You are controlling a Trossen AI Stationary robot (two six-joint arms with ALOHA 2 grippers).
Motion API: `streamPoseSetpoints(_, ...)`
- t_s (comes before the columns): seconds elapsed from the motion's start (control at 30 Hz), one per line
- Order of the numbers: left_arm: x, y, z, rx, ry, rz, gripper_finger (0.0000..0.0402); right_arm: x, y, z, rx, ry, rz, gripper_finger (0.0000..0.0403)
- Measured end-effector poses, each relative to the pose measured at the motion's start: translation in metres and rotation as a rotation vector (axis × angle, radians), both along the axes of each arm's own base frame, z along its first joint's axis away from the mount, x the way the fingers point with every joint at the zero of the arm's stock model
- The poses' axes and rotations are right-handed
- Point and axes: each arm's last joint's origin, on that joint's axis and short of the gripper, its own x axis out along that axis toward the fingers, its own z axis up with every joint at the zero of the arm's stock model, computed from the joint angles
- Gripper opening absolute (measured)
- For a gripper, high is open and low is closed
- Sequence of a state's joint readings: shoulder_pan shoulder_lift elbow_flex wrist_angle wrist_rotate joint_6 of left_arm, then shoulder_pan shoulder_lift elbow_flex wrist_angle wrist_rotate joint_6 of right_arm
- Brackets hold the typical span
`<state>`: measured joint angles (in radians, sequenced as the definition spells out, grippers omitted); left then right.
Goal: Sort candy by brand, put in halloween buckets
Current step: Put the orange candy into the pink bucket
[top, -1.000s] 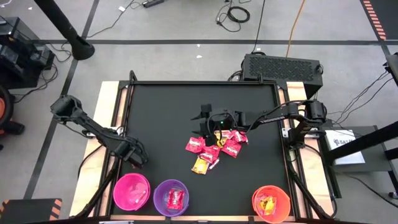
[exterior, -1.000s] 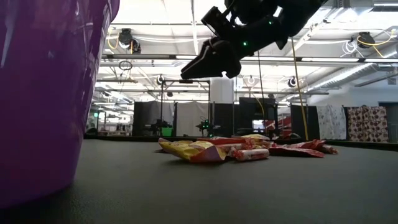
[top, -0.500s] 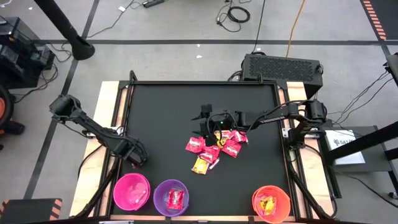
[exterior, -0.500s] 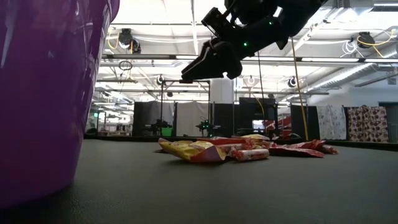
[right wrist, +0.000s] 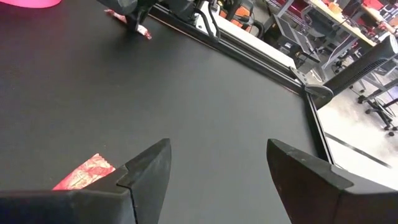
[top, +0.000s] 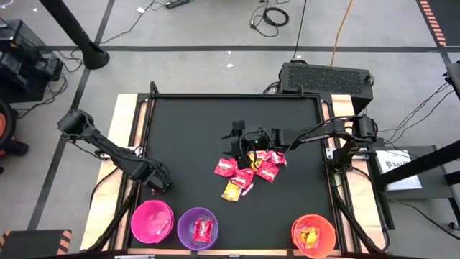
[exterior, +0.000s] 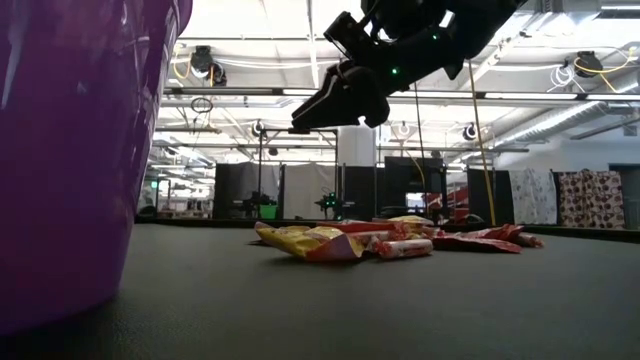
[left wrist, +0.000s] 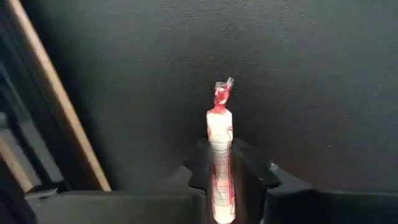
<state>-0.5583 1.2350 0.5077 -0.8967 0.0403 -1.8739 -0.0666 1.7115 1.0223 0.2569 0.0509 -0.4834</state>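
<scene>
Near edge of table (top: 187, 115), three pails in a row. Pink bucket (top: 152, 221) at the left: interior pale pink; cannot make out individual packets in it. Purple bucket (top: 197, 228) just beside it: one red packet (top: 203, 230) lying inside. The purple wall fills the left side of the low view (exterior: 70, 150). Orange bucket (top: 314, 235) well apart, toward the right corner: yellow and red wrappers (top: 310, 234) in it.

Left gripper (top: 157, 185) sits above the pink bucket, near the table's left rim. Left wrist view: its two dark fingers (left wrist: 250, 167) are pressed narrow against a pale pink-white candy roll (left wrist: 220, 158) with a red twisted end; the roll stands out forward between them, over bare black mat. The right wrist view shows the same roll far off, at the left gripper's tip (right wrist: 141, 30).

Mid-table: loose candy pile (top: 248, 171), red/magenta packets with one yellow packet (top: 231, 191) on its near-left side. In the low view the pile lies flat on the mat (exterior: 390, 240).

Right gripper (top: 236, 144) hangs over the far-left edge of the pile, clear of the mat in the low view (exterior: 305, 115). Fingers (right wrist: 149, 171) spread wide, nothing between them; one red packet (right wrist: 84, 174) shows below on the mat.
</scene>
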Motion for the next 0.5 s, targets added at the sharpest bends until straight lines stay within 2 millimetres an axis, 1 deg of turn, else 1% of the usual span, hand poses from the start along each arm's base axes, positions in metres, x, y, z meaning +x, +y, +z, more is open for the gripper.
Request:
streamPoseSetpoints(0.13,0.001,-0.001,0.005,-0.009,0.019,-0.030,0.0044,0.000,0.000,0.000,0.000,0.000,0.000,0.0255)
streamPoseSetpoints(0.27,0.005,-0.004,0.010,-0.021,-0.002,-0.066,0.0045,0.000,0.000,0.000,-0.001,0.000,0.000,0.0255)
streamPoseSetpoints(0.5,0.019,-0.010,0.030,-0.016,-0.101,-0.203,0.0046,0.000,0.000,0.000,-0.001,0.000,0.000,0.0255)
